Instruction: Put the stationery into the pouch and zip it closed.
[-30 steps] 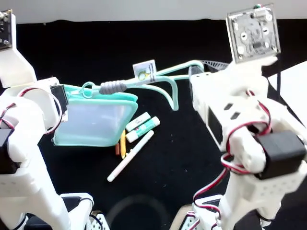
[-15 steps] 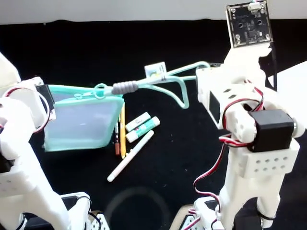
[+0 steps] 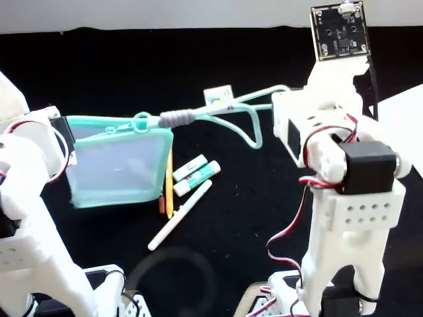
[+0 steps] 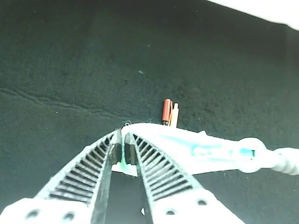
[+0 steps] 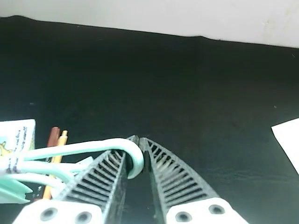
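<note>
The pouch (image 3: 117,168) is being held at the left, apparently lifted off the black table (image 3: 244,218) and stretched between the two arms, probably so that its top edge is being drawn taut for the zip. Its left end is being pinched by the left gripper (image 4: 122,148), jaws closed on the edge. The mint strap (image 3: 254,132) at the zip pull is being clamped at its bend by the right gripper (image 5: 138,156). The right arm is being carried tall at the right, wrist turned leftward, while the left arm is also being held raised, bent at the left edge. The markers (image 3: 196,175), white pen (image 3: 180,215) and yellow pencil (image 3: 169,191) are lying unpacked just right of the pouch.
</note>
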